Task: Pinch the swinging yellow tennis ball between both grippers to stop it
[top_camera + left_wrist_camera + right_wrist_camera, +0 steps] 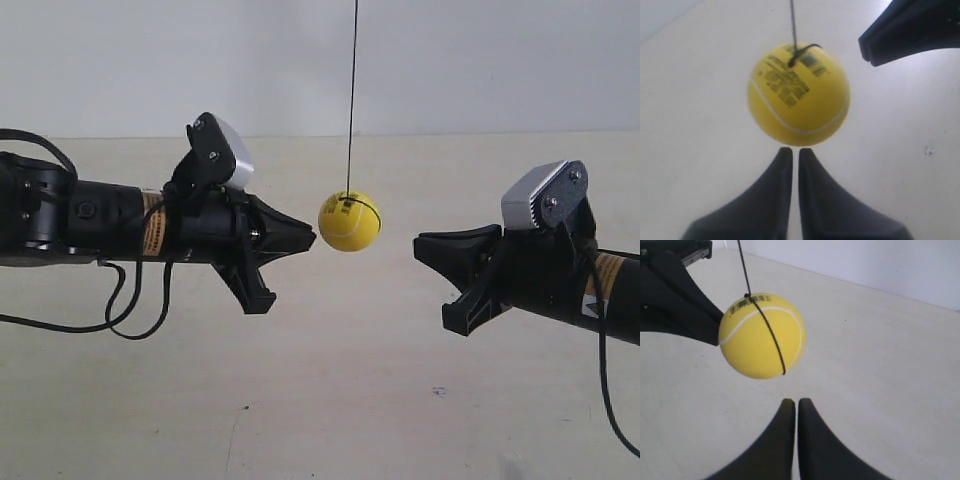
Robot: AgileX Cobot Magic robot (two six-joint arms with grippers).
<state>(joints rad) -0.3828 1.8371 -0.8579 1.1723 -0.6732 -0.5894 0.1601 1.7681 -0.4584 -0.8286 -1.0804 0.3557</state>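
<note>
Black wedge-shaped left gripper (791,150) sits nose-first right by the bright yellow fuzzy tennis ball (799,94), jaws pressed together with only a sliver of gap.

So the ball hangs mid-air on a thin dark string (352,90) over the pale beige tabletop (330,400), between the two arms. In the exterior view the left one's tip is just beside the ball, and I honestly can't tell if it's touching. The black pointed right gripper (792,401) is closed too, on nothing, and sits clearly apart from the ball on the opposite side. Each arm has a silver-grey camera block (232,150) on top.
</note>
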